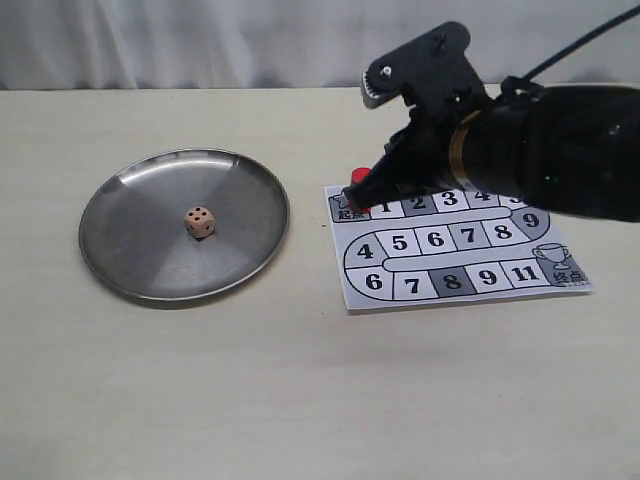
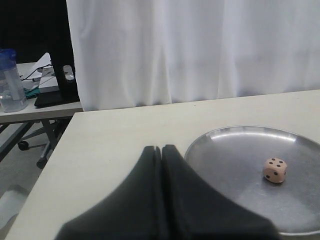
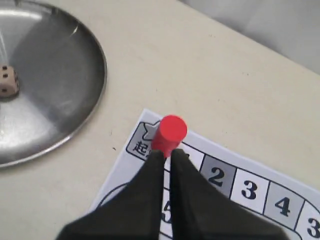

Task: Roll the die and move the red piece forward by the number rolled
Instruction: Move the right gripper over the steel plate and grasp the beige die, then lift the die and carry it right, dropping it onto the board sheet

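The die (image 1: 199, 222) lies still near the middle of the round steel plate (image 1: 130, 190); it also shows in the left wrist view (image 2: 275, 170) and the right wrist view (image 3: 7, 80). The red piece (image 1: 357, 180) stands at the start square of the paper board (image 1: 450, 250). My right gripper (image 1: 364, 192) reaches across the board, its fingertips pinched on the lower part of the red piece (image 3: 170, 132). The right gripper (image 3: 166, 154) shows only a narrow gap. My left gripper (image 2: 161, 147) is shut and empty, hovering beside the plate (image 2: 225, 150), and does not appear in the exterior view.
The board carries numbered squares, with 1, 2 and 3 (image 3: 248, 189) running away from the start corner. The right arm's dark body (image 1: 560, 150) hides the board's far right corner. Beyond the table hangs a white curtain (image 2: 200, 50).
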`<state>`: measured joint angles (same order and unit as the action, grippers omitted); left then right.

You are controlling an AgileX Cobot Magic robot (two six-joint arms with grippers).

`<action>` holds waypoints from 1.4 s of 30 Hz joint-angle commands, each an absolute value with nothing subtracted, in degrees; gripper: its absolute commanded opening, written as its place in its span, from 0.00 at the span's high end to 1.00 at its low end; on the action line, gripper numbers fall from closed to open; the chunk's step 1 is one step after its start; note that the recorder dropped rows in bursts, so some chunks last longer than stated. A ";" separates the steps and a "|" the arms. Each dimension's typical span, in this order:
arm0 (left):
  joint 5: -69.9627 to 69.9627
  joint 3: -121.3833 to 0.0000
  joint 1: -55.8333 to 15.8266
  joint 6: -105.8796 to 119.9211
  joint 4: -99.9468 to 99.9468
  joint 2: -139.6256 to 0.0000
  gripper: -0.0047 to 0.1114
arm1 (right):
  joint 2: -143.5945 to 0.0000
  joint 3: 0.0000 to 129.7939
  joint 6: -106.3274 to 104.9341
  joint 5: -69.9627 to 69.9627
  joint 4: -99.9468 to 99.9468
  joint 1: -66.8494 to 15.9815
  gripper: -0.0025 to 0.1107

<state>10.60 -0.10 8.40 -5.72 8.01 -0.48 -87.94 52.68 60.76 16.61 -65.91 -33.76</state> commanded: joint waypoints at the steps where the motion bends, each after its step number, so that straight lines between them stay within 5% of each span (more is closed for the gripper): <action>1: 9.88 0.00 7.98 -5.54 8.24 -0.17 0.96 | -90.13 56.79 62.36 18.08 -62.04 -33.97 0.94; 4: 9.88 0.00 7.98 -5.54 8.24 -0.17 0.96 | -93.79 60.55 54.46 17.83 -51.32 -33.97 0.94; 13: 9.88 0.00 7.98 -5.54 8.24 -0.17 0.96 | -113.65 80.51 -14.09 35.45 17.01 -33.97 0.94; 18: 9.88 0.00 7.98 -5.54 8.24 -0.17 0.96 | -120.46 87.75 -27.17 28.53 32.98 -34.12 0.94; 22: 9.88 0.00 7.98 -5.54 8.24 -0.17 0.96 | -125.86 92.87 -27.83 25.13 33.84 -34.70 0.82; 27: 9.88 0.00 7.98 -5.54 8.24 -0.17 0.96 | -132.26 99.92 -28.36 25.36 32.68 -37.49 0.49; 42: 9.88 0.00 7.98 -5.54 8.24 -0.17 0.96 | -140.12 107.93 -24.24 22.20 18.50 -39.96 0.46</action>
<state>10.60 -0.10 8.40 -5.72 8.01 -0.48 -140.09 107.78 -24.62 22.92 19.80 -40.23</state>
